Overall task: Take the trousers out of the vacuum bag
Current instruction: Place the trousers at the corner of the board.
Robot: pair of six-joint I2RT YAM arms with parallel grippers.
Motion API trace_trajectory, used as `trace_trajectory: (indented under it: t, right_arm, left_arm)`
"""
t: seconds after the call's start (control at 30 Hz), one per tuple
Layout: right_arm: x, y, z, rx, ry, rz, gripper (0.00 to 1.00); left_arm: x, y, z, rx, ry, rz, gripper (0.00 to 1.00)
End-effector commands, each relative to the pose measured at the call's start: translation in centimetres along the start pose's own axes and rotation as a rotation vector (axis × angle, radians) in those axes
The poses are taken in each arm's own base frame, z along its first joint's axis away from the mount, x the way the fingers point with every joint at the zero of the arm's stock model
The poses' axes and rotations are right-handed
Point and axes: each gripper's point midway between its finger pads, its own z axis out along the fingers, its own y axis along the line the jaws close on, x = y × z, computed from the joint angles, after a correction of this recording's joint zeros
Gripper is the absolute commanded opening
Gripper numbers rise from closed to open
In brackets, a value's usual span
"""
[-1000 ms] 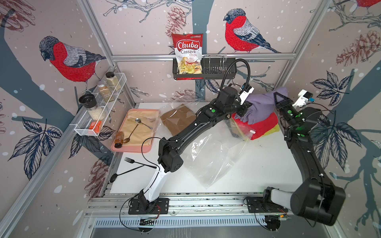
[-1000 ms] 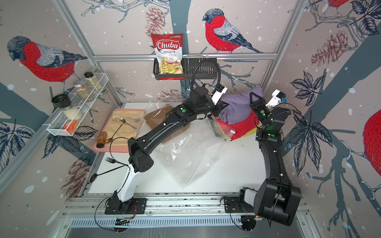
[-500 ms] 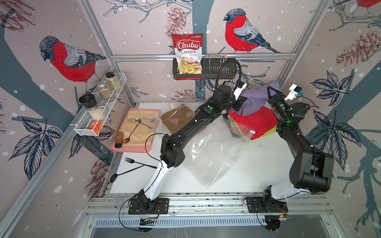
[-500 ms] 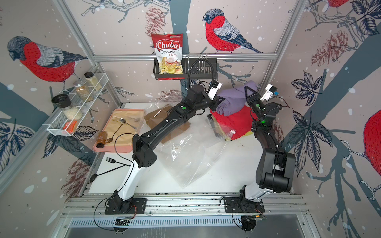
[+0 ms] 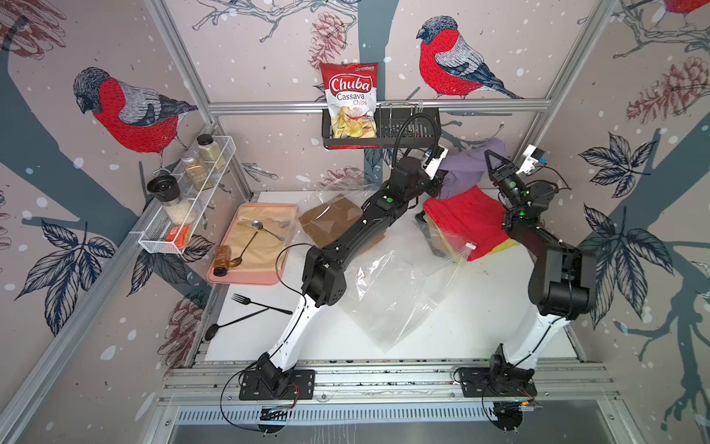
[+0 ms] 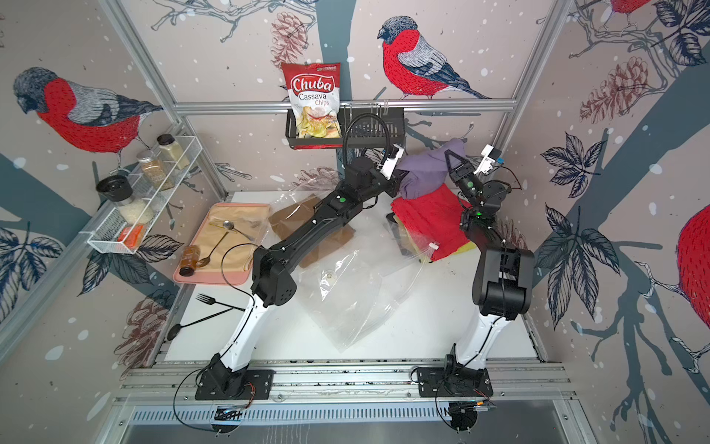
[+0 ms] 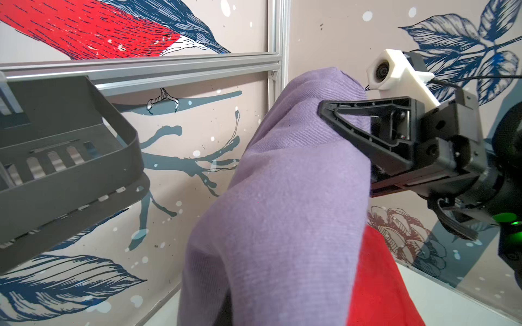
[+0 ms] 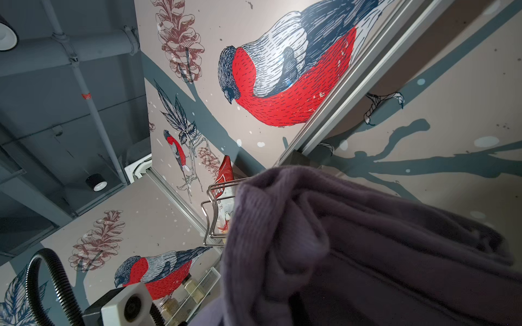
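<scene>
Five trousers show for you here. At your left wall hangs a wire rack [image 5: 153,236] of spice jars. Next comes a pink tray [image 5: 246,280] carrying a spoon and a small bottle. A black fork [image 5: 261,305] and a black spoon [image 5: 236,322] lie at the near-left edge of the desk [image 5: 480,319].

The mustard-brown trousers [image 5: 330,225] lie flat at the far left with glossy plastic about them, and the left arm crosses their right edge. The vacuum bag [image 5: 388,303] sprawls crumpled mid-desk. A top view shows its round white valve [image 6: 330,275] just beside that arm's elbow. The bag's zip-strip edge overlaps the near-left corner of the stack at far right, red trousers [image 5: 468,217] over yellow and dark trousers [image 5: 504,246]. You cannot tell whether that corner sits inside the plastic.

Above the stack the purple trousers [image 5: 463,173] hang in the air between both arms, close in front of the black basket [image 5: 407,128] on the back wall. The left pincer [image 5: 438,183] is buried in cloth in both top views. Its own wrist view shows fabric rising from below, so read it as clamped on the purple trousers, fingers unseen.

That wrist view gives you what the top views cannot: the right pincer [image 7: 322,109] side-on. It is closed on the cloth's peak, with one black finger laid across it. The right wrist view shows purple folds, the edge of the chips packet [image 8: 224,175] and the wall.
</scene>
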Motion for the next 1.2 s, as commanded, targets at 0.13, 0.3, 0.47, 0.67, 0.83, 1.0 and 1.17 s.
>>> trace_trajectory:
  t: [0.13,0.3,0.47,0.67,0.83,1.0,1.17]
  right_arm:
    - [-2.2,-1.0,2.0,-0.074,-0.075,-0.049,0.00]
    - [-1.5,-3.2,1.2,-0.043,-0.080,-0.003,0.00]
    - [-1.9,-5.3,-2.5,-0.009,-0.119,0.051,0.00]
    - [-3.0,-5.7,-6.8,0.013,-0.137,0.081,0.00]
    - [-3.4,-6.3,-10.4,0.076,-0.144,0.108,0.00]
    - [-2.9,-7.0,-13.4,0.110,-0.144,0.159,0.00]
    - [-1.5,-9.4,-15.0,0.240,-0.109,0.206,0.00]
  left_arm:
    - [-5.5,5.0,-1.2,-0.177,-0.225,0.054,0.00]
    - [-4.0,4.0,-0.7,-0.115,-0.190,0.007,0.00]
    - [-2.2,1.4,-0.2,-0.043,-0.142,-0.033,0.00]
    - [-2.3,-3.8,-0.3,0.033,-0.126,-0.033,0.00]
    - [-1.7,-7.3,-0.6,0.086,-0.101,-0.051,0.00]
    - [-0.8,-9.9,-1.3,0.121,-0.068,-0.063,0.00]
    - [0.9,-11.9,-1.7,0.121,-0.016,-0.055,0.00]
